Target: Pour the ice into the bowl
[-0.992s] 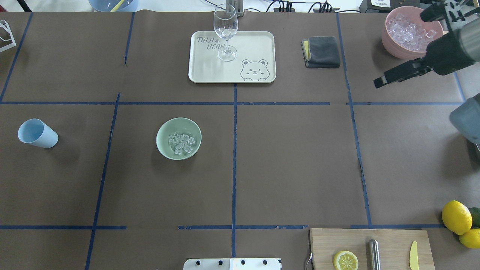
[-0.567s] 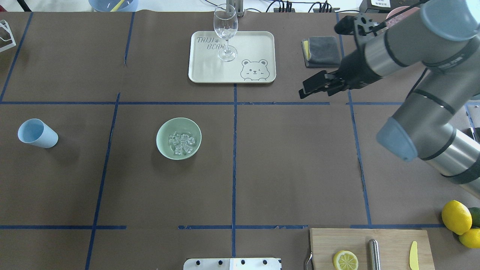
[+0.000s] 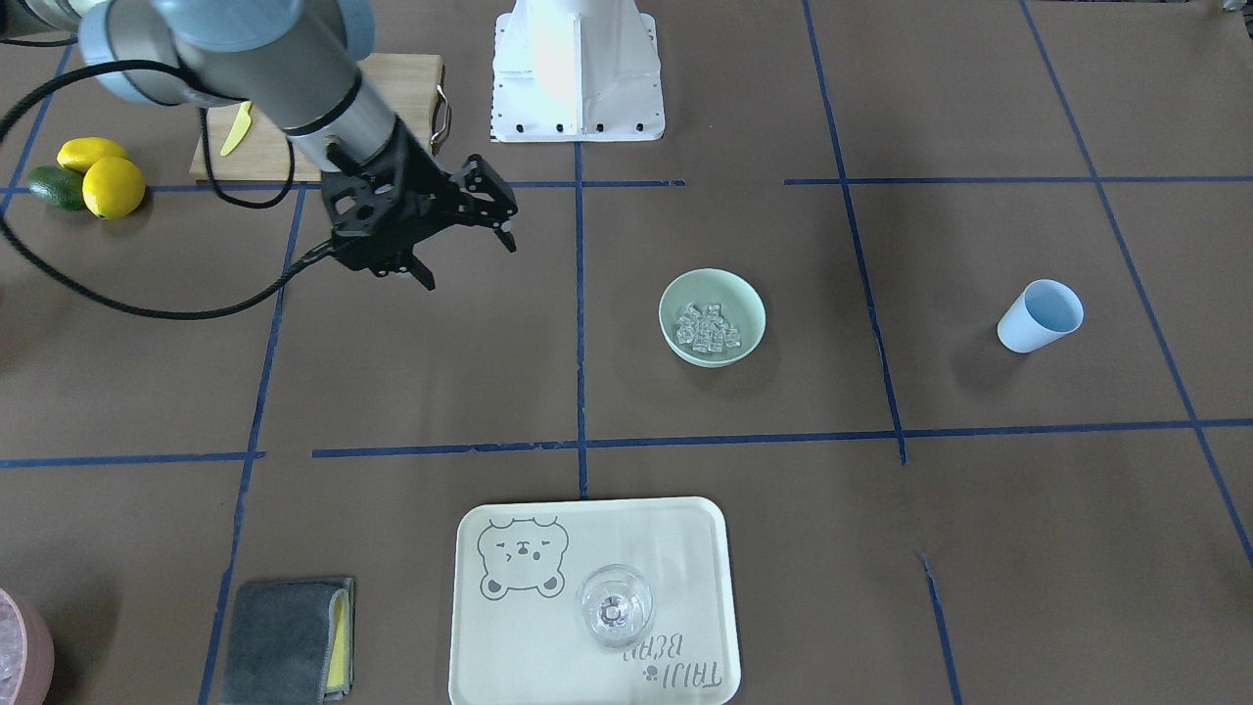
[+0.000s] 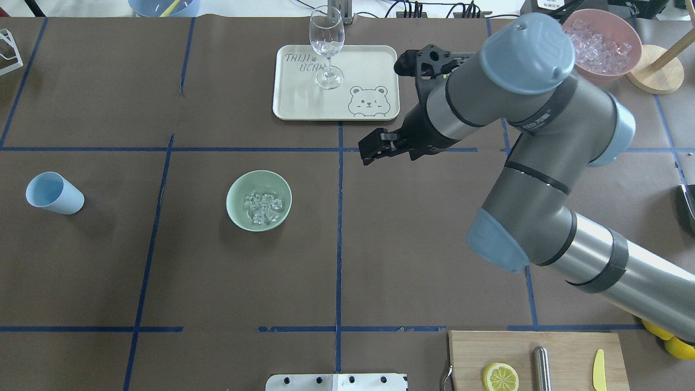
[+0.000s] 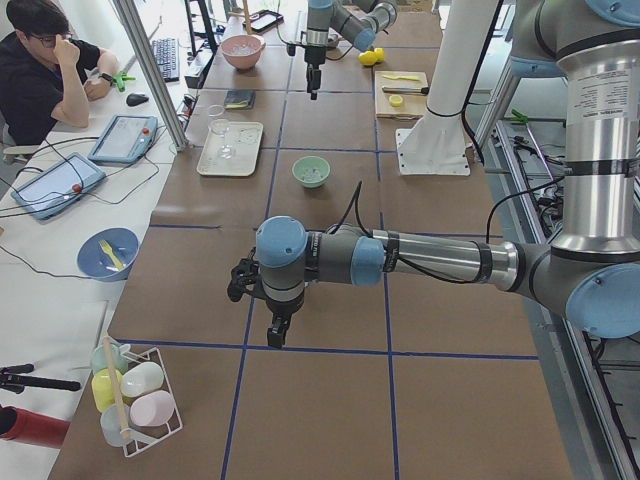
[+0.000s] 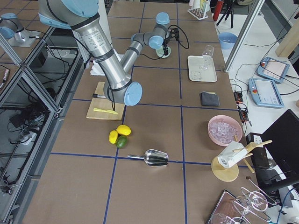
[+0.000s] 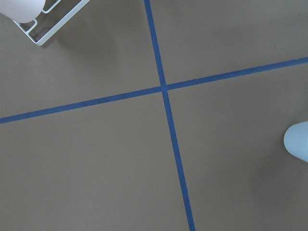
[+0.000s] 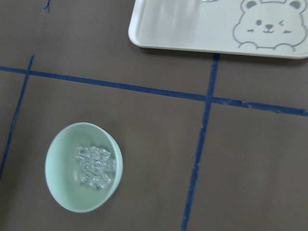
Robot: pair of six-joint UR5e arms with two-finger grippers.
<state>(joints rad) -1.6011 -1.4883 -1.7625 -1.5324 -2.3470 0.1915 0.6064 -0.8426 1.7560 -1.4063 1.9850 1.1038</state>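
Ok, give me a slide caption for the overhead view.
Right arm's open tool hovers apart from the round pale-green bowl of small clear ice cubes; the light-blue cup stands empty.

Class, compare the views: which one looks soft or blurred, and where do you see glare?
Right wrist-mounted view: slightly soft, the bowl and ice lack crisp edges. Exterior front-facing view: sharp, but the white robot base is washed out by glare. Overhead exterior view: even light, a faint shadow beside the blue cup.

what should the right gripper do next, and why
Probably move the right gripper over the green bowl and down to grasp it: the ice already lies in the bowl, the cup looks empty, and the gripper hangs open, holding nothing, well apart from the bowl.
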